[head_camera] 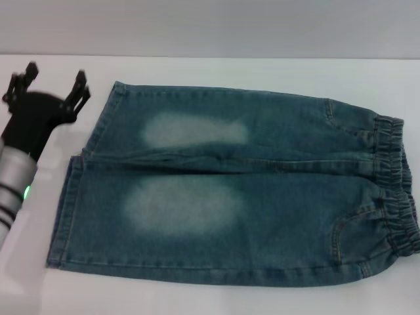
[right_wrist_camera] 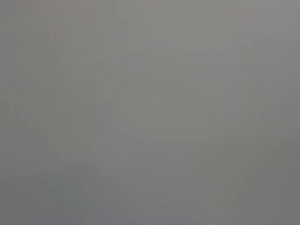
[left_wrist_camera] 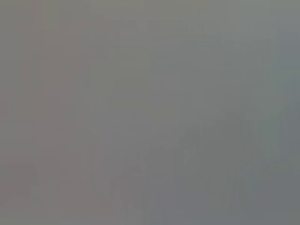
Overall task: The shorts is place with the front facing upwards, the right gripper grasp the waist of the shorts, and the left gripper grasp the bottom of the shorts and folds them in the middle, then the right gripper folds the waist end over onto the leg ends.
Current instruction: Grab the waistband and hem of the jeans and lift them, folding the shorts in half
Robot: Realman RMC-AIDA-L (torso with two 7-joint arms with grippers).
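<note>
one white table point(head_camera: 216, 298) fills the head view, and spread flat across most of it is my task: the long blue-green denim shorts point(head_camera: 262, 216), front side up, legs lying side by side. two pale faded thigh patches point(head_camera: 184, 207) show on the legs, one nearer me and one farther. the waist of the shorts point(head_camera: 397, 190), a dark, puckered elastic band with curved pocket seams beside it, lies at three o'clock, reaching almost to the edge of the view. the bottom of the shorts point(head_camera: 65, 216), two straight stitched hems, lies at nine o'clock; the farther hem sits a little more toward the waist than the nearer one.

my left gripper point(head_camera: 47, 88), a black pronged claw on a silver-white banded wrist with a green light, hovers at about ten o'clock, just beside the far leg's hem and apart from the cloth. its prongs are spread wide and nothing is between them.

my right gripper appears nowhere in the head view. both wrist views give only flat grey, with nothing to make out.
</note>
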